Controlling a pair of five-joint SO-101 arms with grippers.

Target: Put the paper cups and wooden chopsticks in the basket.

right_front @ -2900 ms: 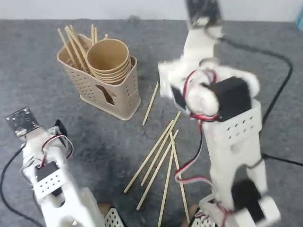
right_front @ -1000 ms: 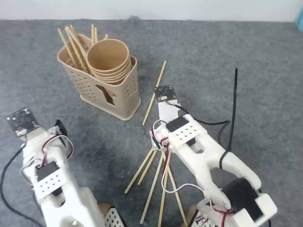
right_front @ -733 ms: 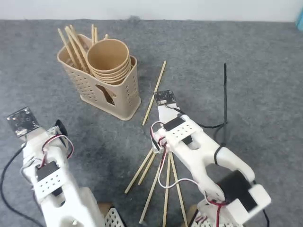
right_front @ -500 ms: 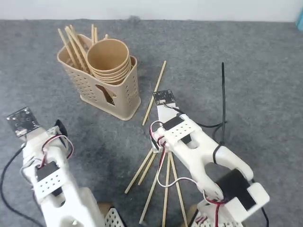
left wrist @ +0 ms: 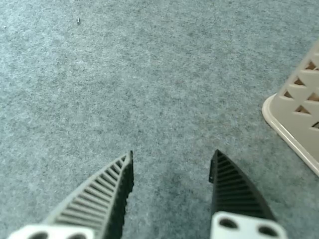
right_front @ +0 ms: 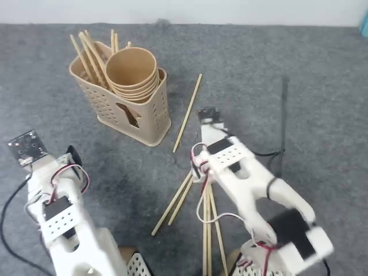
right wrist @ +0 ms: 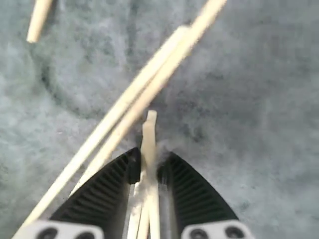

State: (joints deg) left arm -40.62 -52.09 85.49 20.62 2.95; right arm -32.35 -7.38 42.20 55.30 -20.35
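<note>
Drops low from its raised pose, clamps right gripper (right wrist: 148, 162) on a few chopsticks (right wrist: 149, 130); carry to basket (right_front: 115, 109) likely next.

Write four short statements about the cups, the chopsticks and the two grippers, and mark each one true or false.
1. The paper cups stand stacked inside the basket. True.
2. The right gripper is open and holds nothing. False: it is shut on wooden chopsticks.
3. The left gripper is open above bare carpet. True.
4. Every chopstick is in the basket. False: loose chopsticks lie on the carpet.
</note>
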